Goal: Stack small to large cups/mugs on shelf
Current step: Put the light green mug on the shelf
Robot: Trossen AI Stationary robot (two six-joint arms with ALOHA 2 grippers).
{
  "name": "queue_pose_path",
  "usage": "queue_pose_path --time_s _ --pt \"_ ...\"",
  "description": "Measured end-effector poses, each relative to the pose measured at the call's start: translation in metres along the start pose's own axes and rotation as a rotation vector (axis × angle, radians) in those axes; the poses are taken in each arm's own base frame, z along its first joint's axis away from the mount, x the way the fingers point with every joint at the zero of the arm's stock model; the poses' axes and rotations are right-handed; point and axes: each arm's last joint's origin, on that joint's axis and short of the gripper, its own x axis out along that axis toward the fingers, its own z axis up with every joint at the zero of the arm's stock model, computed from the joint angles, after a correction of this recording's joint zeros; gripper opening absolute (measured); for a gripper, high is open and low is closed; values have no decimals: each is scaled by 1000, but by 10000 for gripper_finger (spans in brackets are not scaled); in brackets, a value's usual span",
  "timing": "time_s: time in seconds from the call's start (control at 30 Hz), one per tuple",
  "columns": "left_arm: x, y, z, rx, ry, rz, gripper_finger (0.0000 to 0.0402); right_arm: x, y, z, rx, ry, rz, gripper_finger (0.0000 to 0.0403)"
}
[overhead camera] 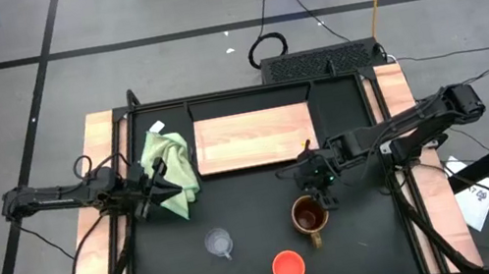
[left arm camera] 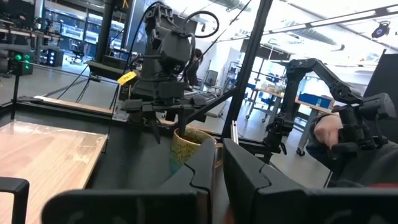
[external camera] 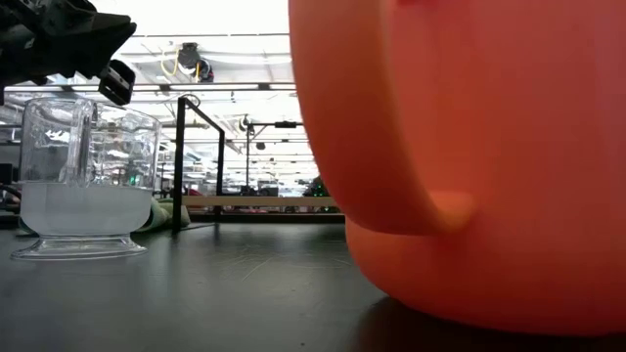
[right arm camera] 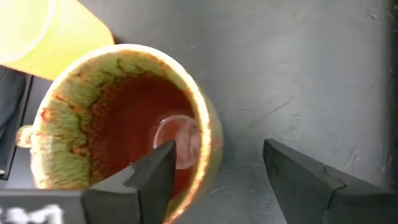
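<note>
The brown mug (overhead camera: pixel 309 216) stands upright on the black table, its handle toward the near edge. My right gripper (overhead camera: pixel 319 194) is open and points down over the mug's far rim. In the right wrist view one finger (right arm camera: pixel 155 177) is inside the mug (right arm camera: pixel 118 118) and the other (right arm camera: pixel 298 174) outside, with gaps on both sides of the wall. The orange cup (overhead camera: pixel 288 267) and the clear cup (overhead camera: pixel 219 242) stand nearer the near edge. The wooden shelf (overhead camera: pixel 255 137) lies flat at the far side. My left gripper (overhead camera: pixel 161 183) is shut and hovers beside the green cloth (overhead camera: pixel 172 164).
The green cloth lies crumpled left of the shelf. Pale wooden strips (overhead camera: pixel 101 231) run along both table sides, and a black frame (external camera: pixel 181 161) stands at the far edge. In the low view the orange cup (external camera: pixel 469 147) hides the mug and my right gripper.
</note>
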Motion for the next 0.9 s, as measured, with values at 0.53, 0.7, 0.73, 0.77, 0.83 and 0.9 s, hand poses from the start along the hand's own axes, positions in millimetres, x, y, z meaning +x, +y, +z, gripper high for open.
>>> queue_pose_path --time_s 0.53,0.7,0.73,0.77,0.83,0.9 --pt "0 0 0 -2 1 0 33 6 -3 -5 -22 -29 -2 52" --pt "0 0 0 -2 1 0 33 6 -6 -5 -13 -28 -10 24" --pt "0 0 0 -2 1 0 33 6 -6 -5 -14 -32 -10 24" --pt "0 0 0 -2 1 0 33 6 -6 -4 -15 -37 -9 24" --pt "0 0 0 -3 1 0 33 6 -6 -3 -17 -47 -12 24" --pt "0 0 0 -3 1 0 33 5 -6 -1 -20 -59 -32 24"
